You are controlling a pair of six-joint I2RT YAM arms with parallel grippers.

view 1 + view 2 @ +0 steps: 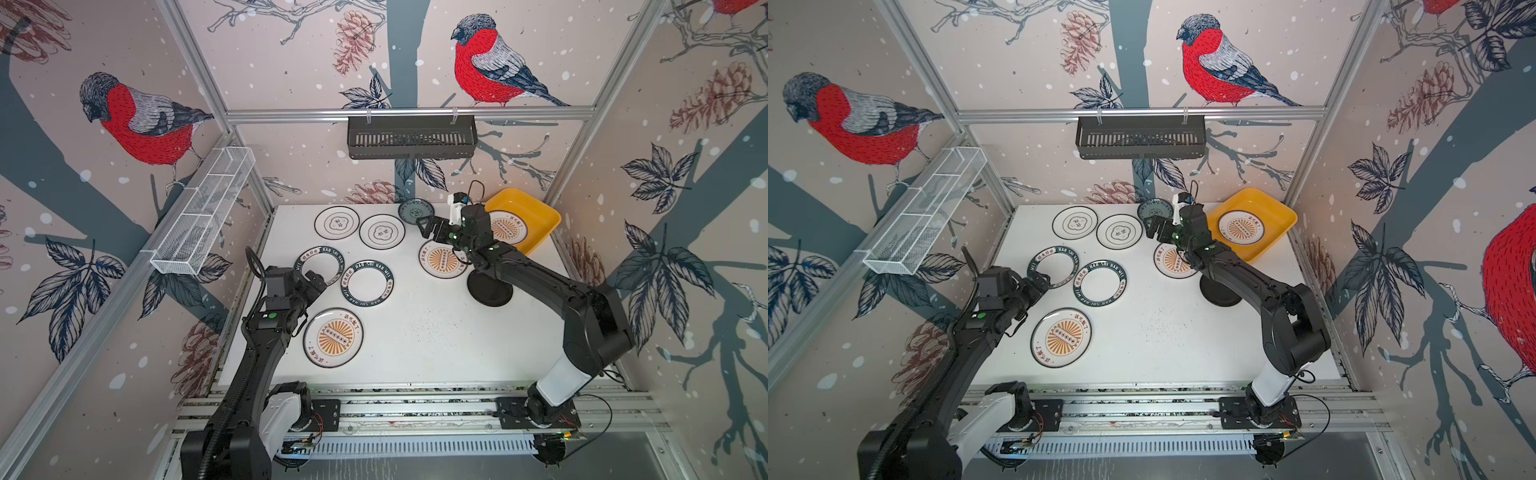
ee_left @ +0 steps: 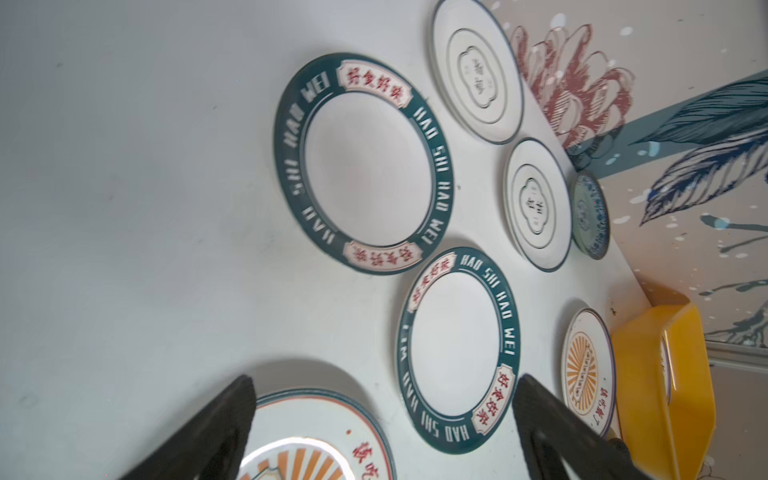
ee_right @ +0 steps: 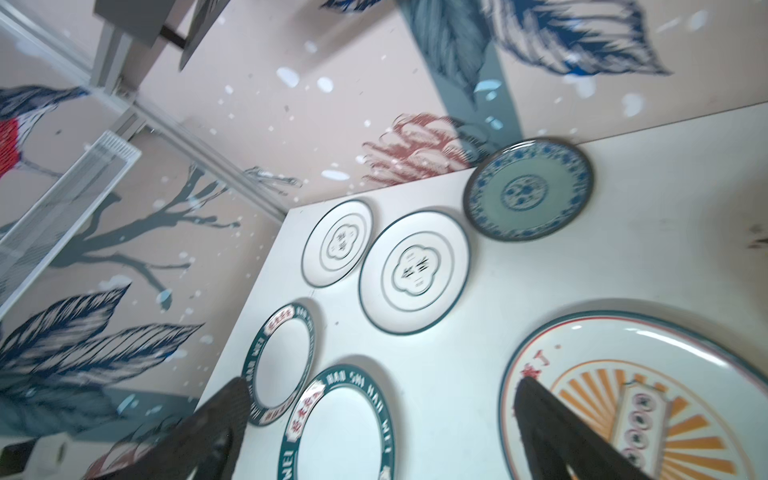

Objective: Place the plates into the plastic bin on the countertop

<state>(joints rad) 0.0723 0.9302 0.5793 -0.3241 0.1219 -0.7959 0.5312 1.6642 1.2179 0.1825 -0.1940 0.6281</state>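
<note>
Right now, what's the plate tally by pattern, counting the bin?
Orange sunburst plates: 3, one in the yellow bin
Dark lettered-rim plates: 2
Thin-rimmed white plates: 2
Teal patterned plate: 1
Black plate: 1
Total: 9

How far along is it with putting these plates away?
Done: one sunburst plate lies in the yellow bin. In hand: nothing; the left claw and right claw are open and empty. Left: eight others on the countertop, including the black plate.

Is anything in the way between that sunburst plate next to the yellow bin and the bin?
Nothing visible on the countertop: the sunburst plate lies right beside the yellow bin, which already holds a matching plate.
</note>
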